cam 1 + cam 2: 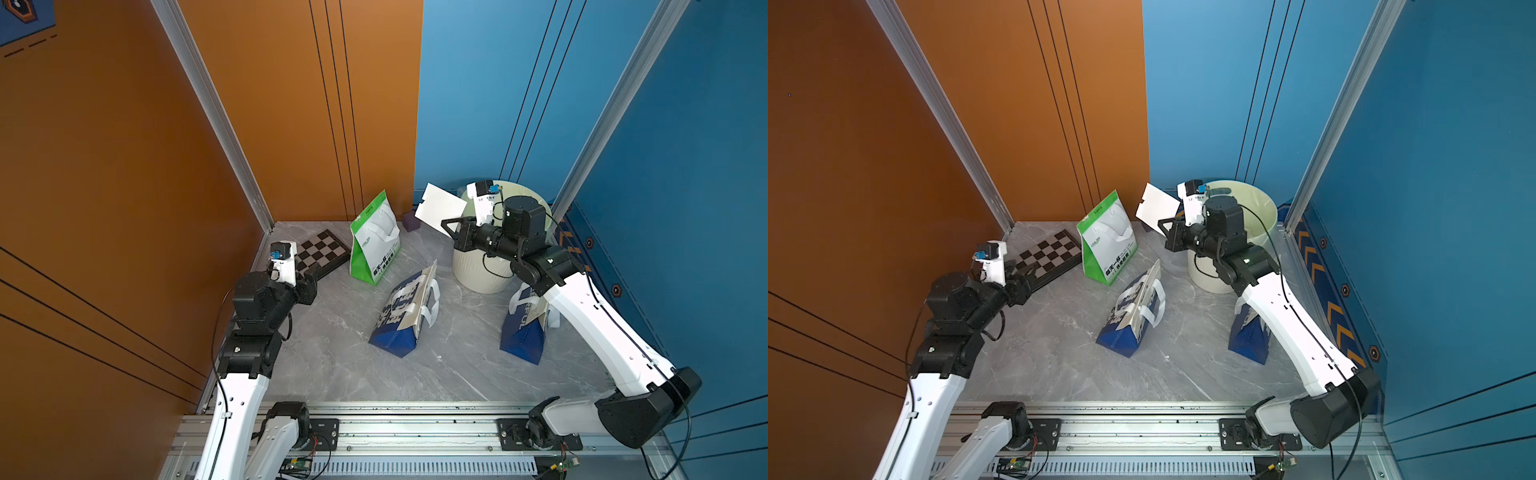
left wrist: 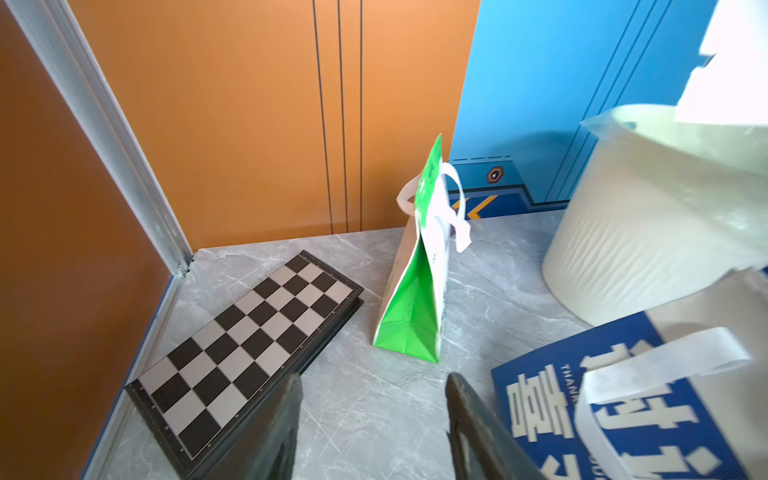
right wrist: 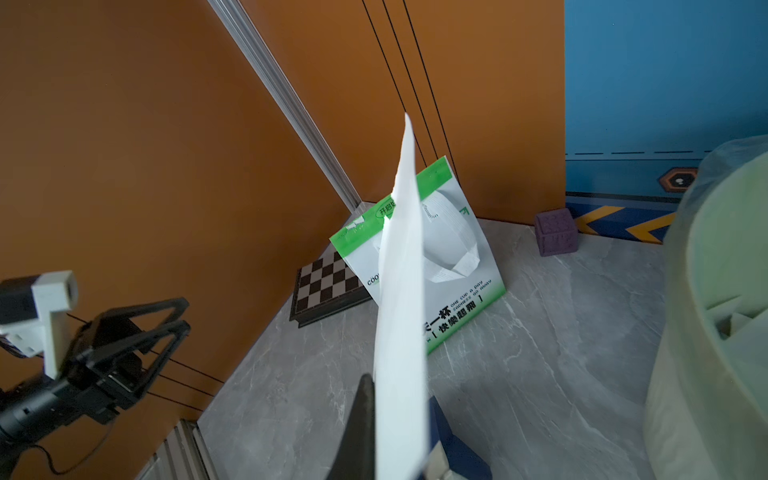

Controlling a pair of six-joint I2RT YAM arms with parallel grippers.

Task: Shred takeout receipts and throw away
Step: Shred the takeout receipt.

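My right gripper (image 1: 448,223) (image 1: 1163,225) is shut on one takeout receipt (image 1: 440,208) (image 1: 1156,206), a plain white slip held in the air beside the rim of the cream bin (image 1: 486,270). In the right wrist view the receipt (image 3: 401,291) rises edge-on from between the shut jaws (image 3: 390,384). White paper scraps (image 3: 731,320) lie inside the bin (image 3: 715,353). My left gripper (image 1: 313,270) (image 2: 374,378) is open and empty, high over the table near the chessboard. No other receipt is in view.
A green-and-white bag (image 1: 374,241) stands at the back. One blue-and-white bag (image 1: 405,316) lies tipped mid-table, another (image 1: 525,328) stands under my right arm. A folded chessboard (image 1: 322,251) lies at the back left, a purple cube (image 1: 411,221) by the back wall. Walls enclose three sides.
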